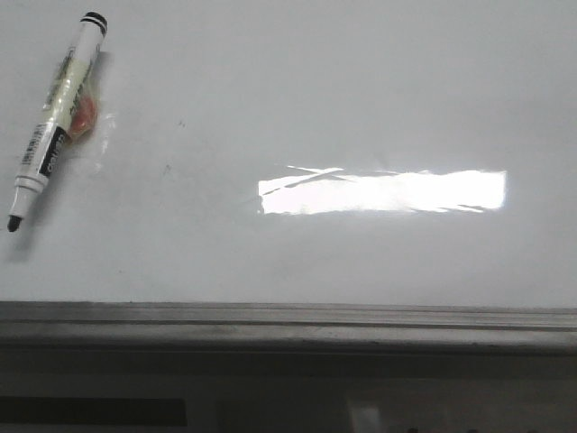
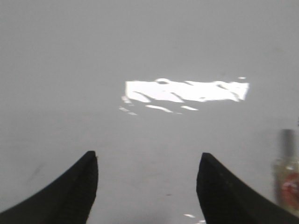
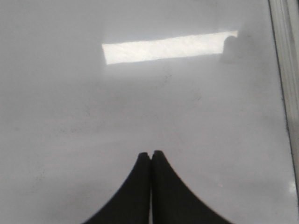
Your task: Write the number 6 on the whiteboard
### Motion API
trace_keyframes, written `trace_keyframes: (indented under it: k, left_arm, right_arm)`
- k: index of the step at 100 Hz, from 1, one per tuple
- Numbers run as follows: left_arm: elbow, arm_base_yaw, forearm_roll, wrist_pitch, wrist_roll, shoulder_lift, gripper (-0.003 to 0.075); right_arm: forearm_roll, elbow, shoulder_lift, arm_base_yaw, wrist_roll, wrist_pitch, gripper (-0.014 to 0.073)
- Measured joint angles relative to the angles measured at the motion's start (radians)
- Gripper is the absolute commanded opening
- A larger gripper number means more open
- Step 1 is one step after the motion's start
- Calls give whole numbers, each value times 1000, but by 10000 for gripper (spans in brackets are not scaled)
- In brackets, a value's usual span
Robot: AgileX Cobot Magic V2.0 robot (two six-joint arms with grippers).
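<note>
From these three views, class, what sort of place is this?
Probably a writing station on a robot bench: a flat whiteboard with a grey metal rail, an uncapped marker lying on it, nothing yet written.

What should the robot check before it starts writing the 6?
1. Marker lying free on the whiteboard: ok.
2. Cap off, black tip bare: ok.
3. Left gripper open, ready to grab: ok.
4. Right gripper shut, holding nothing: ok.
5. Board has room to write; only faint smudges and a light glare: ok.
6. Number 6 drawn: not ok, none visible yet.
</note>
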Motion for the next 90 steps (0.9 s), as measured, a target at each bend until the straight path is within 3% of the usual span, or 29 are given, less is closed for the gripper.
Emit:
trace_keyframes:
  k: [24, 38, 77, 90]
  left_arm:
    - [-9, -356, 8, -11, 0, 74, 388]
    - [-9, -471, 2, -11, 0, 152, 376]
    - [-9, -510, -71, -97, -1, 355, 362]
    - [-11, -512, -79, -123, -2, 401, 256]
  right_arm:
    - [0, 0, 0, 0, 0, 0, -64]
    - [0, 0, 0, 0, 0, 0, -64]
    - [0, 0, 0, 0, 0, 0, -64]
    - [0, 0, 0, 0, 0, 0, -64]
